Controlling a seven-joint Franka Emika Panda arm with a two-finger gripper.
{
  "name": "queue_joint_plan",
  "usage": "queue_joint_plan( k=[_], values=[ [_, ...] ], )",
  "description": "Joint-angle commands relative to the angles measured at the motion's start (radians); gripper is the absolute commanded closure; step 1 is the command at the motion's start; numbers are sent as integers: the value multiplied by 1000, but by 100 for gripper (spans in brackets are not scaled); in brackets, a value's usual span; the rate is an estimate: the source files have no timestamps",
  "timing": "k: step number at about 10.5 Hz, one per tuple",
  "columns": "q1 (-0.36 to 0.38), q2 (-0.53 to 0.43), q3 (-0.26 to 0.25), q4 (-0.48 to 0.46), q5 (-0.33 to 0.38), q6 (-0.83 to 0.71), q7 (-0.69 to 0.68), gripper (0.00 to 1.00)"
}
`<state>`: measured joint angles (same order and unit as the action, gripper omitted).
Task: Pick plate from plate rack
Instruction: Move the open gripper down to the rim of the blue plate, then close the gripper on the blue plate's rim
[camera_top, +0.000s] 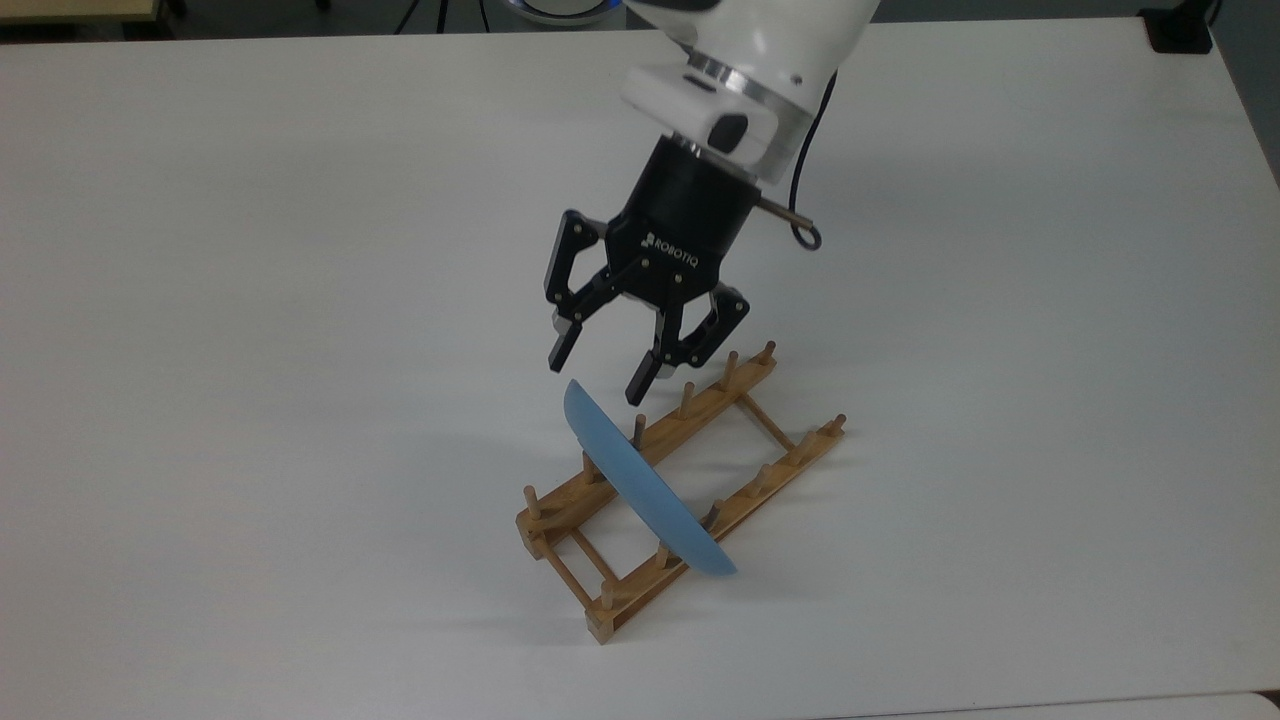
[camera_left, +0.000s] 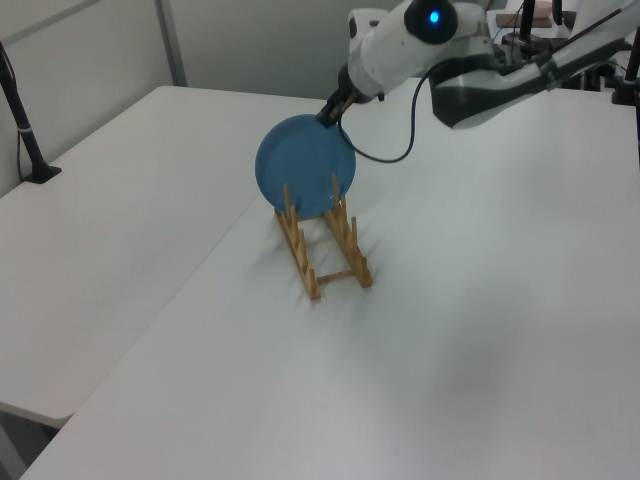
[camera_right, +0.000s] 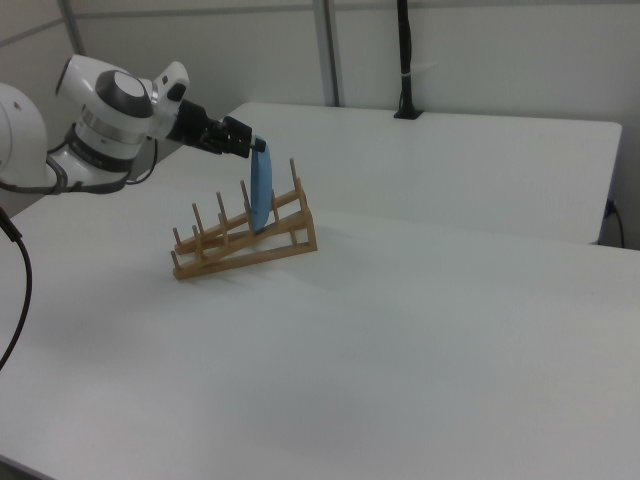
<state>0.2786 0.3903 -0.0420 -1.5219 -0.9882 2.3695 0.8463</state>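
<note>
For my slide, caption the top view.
Open end effector poised above the upper rim of the blue plate standing in the wooden plate rack.

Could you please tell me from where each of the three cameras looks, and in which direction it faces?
Top view: high, looking down across the table; the open gripper hangs just above the plate in the plate rack.
Left view: off one end of the plate rack, facing the plate flat on, arm beyond.
Right view: low, side-on; plate edge-on, arm at the right view's left.
All share plate, rack and arm.
</note>
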Motion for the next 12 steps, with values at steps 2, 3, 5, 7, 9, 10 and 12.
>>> queue_joint_plan(
  k=[2,3,5,7,9,10,12],
  values=[
    [11,27,-7,9,-49,22,20,53],
    [13,27,-7,9,-49,22,20,62],
    [11,27,-7,9,-56,23,20,69],
    [11,28,-7,9,-66,24,20,69],
    [11,30,-7,11,-66,24,20,66],
    [10,30,-7,9,-66,24,19,64],
    [5,50,-7,25,-72,25,19,63]
  ],
)
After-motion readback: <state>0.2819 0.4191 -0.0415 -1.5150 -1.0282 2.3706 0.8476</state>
